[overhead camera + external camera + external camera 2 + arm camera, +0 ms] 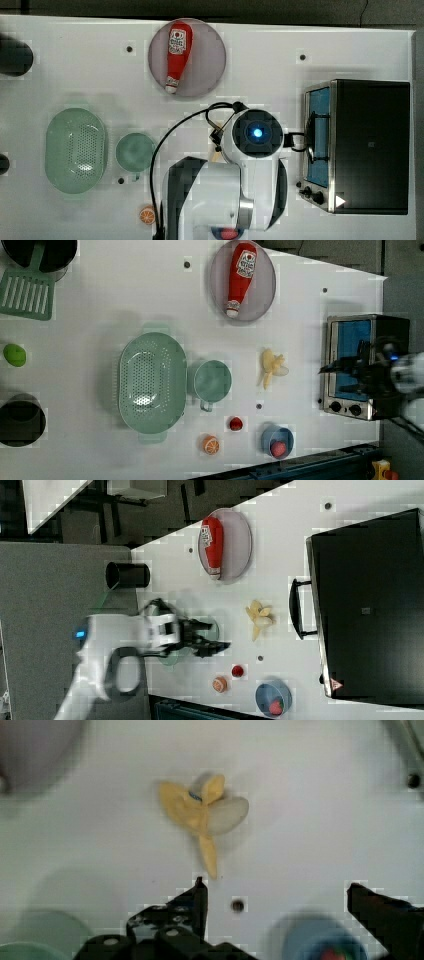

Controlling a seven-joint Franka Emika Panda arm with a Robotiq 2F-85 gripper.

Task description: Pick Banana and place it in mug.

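I had the gripper (275, 890) hanging above the table (125, 295) with its jaws spread wide and nothing between them. The banana (272, 368) lay on the bare white surface, peeled open with its flaps splayed, between the mug (212, 381) on the left view's left and the toaster oven (357, 365) on the left view's right, apart from both.

What worried me most was the shape of the fruit. The loose peel flaps fanned out around the pale flesh, so I judged the fingers could close on a flap alone and let the banana swing or drop on the way over. A descent off centre could also just nudge it along the smooth table. The mug looked narrow for so splayed an object, and the green colander (151, 382) sat right against it, so a sloppy release might land the banana in the wrong vessel or on the rim.

In the left view its long axis ran roughly up and down the picture, the slim stem end pointing down toward the blue cup (276, 440) and the splayed end pointing up toward the plate (265, 290) with the ketchup bottle (241, 277).
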